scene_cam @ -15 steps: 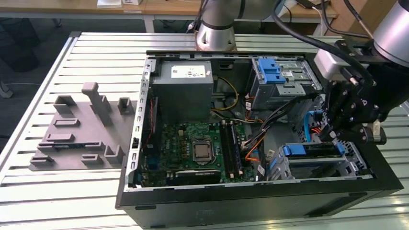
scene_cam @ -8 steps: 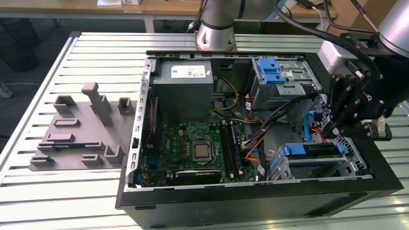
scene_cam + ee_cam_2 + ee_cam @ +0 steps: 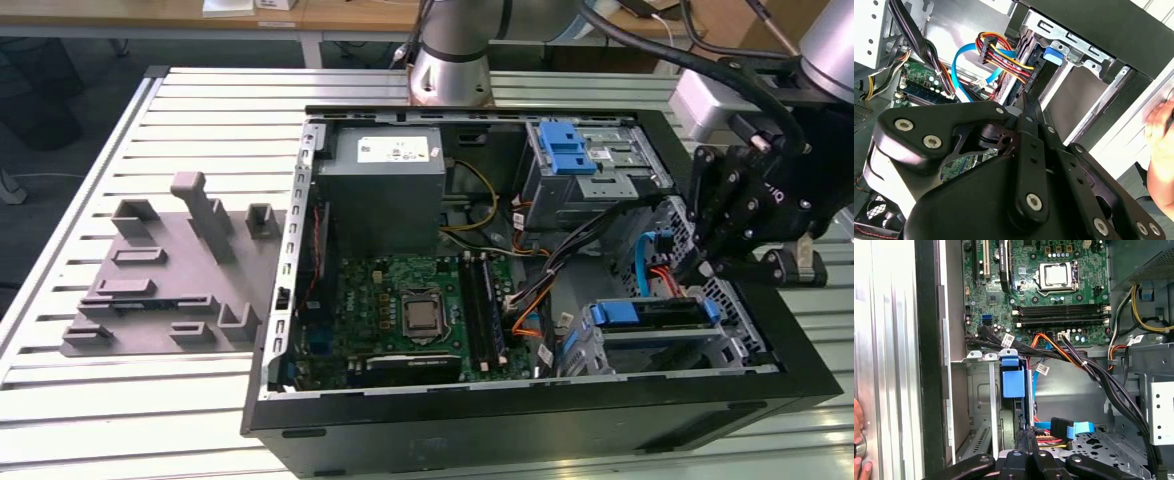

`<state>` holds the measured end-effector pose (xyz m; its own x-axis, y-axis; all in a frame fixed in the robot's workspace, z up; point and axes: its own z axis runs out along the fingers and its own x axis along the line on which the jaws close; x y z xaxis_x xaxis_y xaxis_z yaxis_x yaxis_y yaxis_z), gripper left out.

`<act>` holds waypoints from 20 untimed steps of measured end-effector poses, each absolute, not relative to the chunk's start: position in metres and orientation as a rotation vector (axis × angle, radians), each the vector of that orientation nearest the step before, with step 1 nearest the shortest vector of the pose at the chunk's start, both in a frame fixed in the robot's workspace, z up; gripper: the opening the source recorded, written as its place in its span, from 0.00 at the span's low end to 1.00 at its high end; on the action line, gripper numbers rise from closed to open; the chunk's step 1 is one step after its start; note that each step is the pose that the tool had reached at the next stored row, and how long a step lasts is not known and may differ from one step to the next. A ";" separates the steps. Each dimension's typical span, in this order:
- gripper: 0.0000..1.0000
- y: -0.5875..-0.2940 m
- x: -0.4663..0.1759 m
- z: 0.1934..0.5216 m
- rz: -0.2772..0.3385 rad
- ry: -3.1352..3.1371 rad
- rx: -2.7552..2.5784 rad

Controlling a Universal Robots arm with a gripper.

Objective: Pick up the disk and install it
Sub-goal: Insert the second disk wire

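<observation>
**Disk seated in lower bay, gripper closed at its edge**

Slatted aluminium table [image 3: 160, 120] is seen carrying an open computer case [image 3: 534, 420] and, beside the case on the exterior view's left, a grey fixture block [image 3: 160, 280]. The motherboard [image 3: 414, 310] is used as landmark: the disk [image 3: 647, 315] in its blue carrier is found just beside the board, in the drive cage [image 3: 981, 390] at the case's front corner. In the first wrist view the blue carrier tab [image 3: 1013, 380] is seen standing in the cage slot, with red and blue cables [image 3: 1064, 430] close by.

The gripper [image 3: 1026, 440] is held just above the disk's edge, its fingers brought together; whether a thin edge is pinched cannot be told. Pickup is judged done; insertion looks nearly or fully done, seating unconfirmed.

A person's hand [image 3: 1159, 150] is rested on the table beside the case. Labels are noted on the power supply [image 3: 387, 170]; no writing is legible.
</observation>
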<state>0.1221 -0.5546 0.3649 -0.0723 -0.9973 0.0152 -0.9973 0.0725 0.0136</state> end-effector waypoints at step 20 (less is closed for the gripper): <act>0.11 -0.555 0.114 0.379 0.000 -2.286 2.126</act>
